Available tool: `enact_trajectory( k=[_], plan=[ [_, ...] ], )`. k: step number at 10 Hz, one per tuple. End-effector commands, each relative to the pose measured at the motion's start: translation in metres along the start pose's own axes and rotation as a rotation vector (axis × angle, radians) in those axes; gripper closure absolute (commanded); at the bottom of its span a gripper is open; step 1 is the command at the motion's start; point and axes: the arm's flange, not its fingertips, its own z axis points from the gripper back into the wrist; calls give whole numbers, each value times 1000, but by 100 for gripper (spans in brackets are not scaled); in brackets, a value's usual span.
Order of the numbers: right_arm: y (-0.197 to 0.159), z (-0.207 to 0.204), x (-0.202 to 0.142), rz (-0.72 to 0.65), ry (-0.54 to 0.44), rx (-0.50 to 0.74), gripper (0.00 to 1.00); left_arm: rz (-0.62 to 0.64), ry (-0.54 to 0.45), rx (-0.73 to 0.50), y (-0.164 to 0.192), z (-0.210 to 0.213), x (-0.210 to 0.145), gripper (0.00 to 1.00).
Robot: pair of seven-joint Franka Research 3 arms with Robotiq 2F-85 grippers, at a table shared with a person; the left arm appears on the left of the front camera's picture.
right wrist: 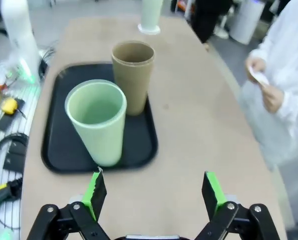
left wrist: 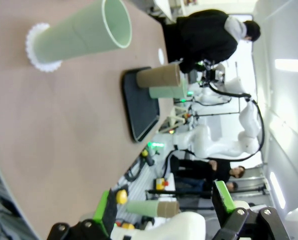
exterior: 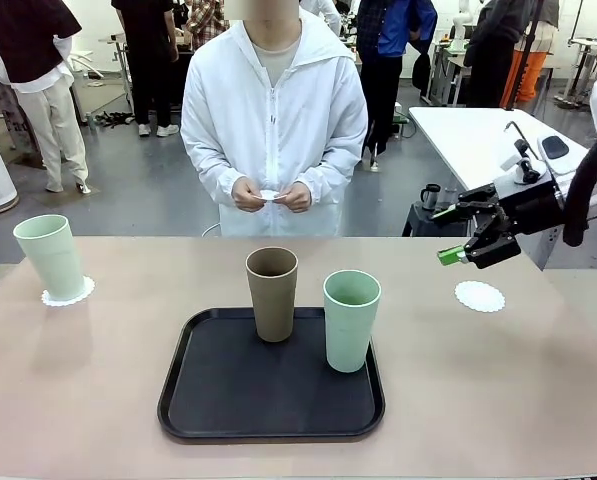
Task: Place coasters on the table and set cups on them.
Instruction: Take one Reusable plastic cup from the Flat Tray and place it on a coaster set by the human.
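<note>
One mint cup (exterior: 48, 255) stands on a lacy coaster (exterior: 68, 293) at the far left of the table (exterior: 88, 400). A brown cup (exterior: 272, 292) and a second mint cup (exterior: 351, 320) stand upright on the black tray (exterior: 271, 405). Another coaster (exterior: 479, 296) lies bare at the right. My right gripper (exterior: 454, 234) hovers open just above and left of it, holding nothing. In the right wrist view the gripper (right wrist: 152, 192) faces the mint cup (right wrist: 98, 120) and brown cup (right wrist: 134, 75). My left gripper (left wrist: 162, 205) is open and holds nothing, well back from the cup (left wrist: 84, 32) on its coaster (left wrist: 41, 57).
A person in white stands at the far side, holding a small white coaster (exterior: 269, 195) in both hands. The tray sits mid-table near my edge. A white table (exterior: 478, 130) stands behind my right arm.
</note>
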Motion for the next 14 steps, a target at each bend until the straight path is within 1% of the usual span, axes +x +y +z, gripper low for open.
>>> enact_trajectory(
  k=[1,2,3,4,9,10,12,14],
  plan=[
    [-14,-4,-27,-54,-67,81,0,4,0,2,-1,1,-1,0],
    [-14,-5,-33,-61,-73,100,0,4,0,2,-1,1,-1,0],
    [-10,-4,-33,-67,-53,73,0,4,0,2,-1,1,-1,0],
    [-2,-2,-25,-62,-87,78,0,4,0,2,-1,1,-1,0],
    [-2,-2,-25,-62,-87,78,0,4,0,2,-1,1,-1,0],
    [-3,0,-27,-65,-52,93,0,4,0,2,-1,1,-1,0],
    [2,-20,-45,-14,-136,200,0,4,0,2,-1,1,-1,0],
    [5,-35,-59,7,-229,223,0,4,0,2,-1,1,-1,0]
  ],
)
